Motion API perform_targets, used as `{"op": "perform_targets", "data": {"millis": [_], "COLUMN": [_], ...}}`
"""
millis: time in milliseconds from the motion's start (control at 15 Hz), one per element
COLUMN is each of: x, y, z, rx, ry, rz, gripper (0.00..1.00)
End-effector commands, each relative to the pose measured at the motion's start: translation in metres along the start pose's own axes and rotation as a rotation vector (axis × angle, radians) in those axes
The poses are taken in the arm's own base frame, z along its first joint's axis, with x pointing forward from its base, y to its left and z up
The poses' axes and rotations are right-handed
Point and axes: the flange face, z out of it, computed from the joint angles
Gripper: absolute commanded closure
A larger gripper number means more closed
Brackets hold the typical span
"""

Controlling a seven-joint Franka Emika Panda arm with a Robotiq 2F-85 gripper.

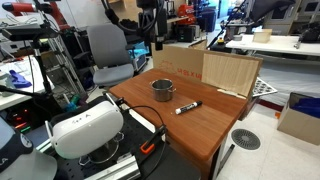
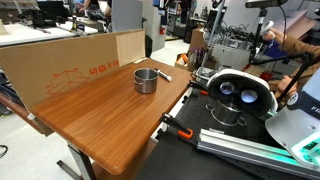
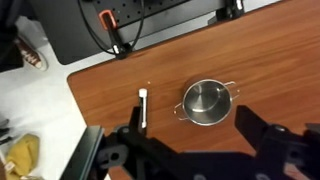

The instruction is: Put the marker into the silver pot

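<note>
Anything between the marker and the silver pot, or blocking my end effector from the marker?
Nothing visible: bare tabletop separates the marker and the silver pot, and the open end effector hangs above both.

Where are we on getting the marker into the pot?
Nothing done yet: the marker lies on the table beside the silver pot. The gripper hangs open and empty above them. Left: grasp the marker, drop it in the pot.

Wooden bench (image 3: pixel 280 60) sits right under the claw (image 3: pixel 190 135). Well ahead of the claw, past the bench's far edge, there's a black clamp (image 3: pixel 100 35) with an orange tip. Off the bench, toward the left of the wrist view from the claw, a crumpled yellow thing (image 3: pixel 22 152) lies on the pale floor.
</note>
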Motion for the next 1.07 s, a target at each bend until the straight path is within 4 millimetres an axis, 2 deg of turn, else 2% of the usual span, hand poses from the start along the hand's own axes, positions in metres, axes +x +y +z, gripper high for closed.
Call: {"op": "perform_targets", "data": {"millis": [0, 667, 1000], "x": [0.023, 0.072, 0.092], "y": [0.011, 0.047, 0.047], "z": [0.017, 0.081, 0.114], "rx": [-0.024, 0.003, 0.030], "ry": [0.016, 0.077, 0.083], "rz": [-0.023, -0.054, -0.088], "gripper": [0.00, 0.00, 0.00]}}
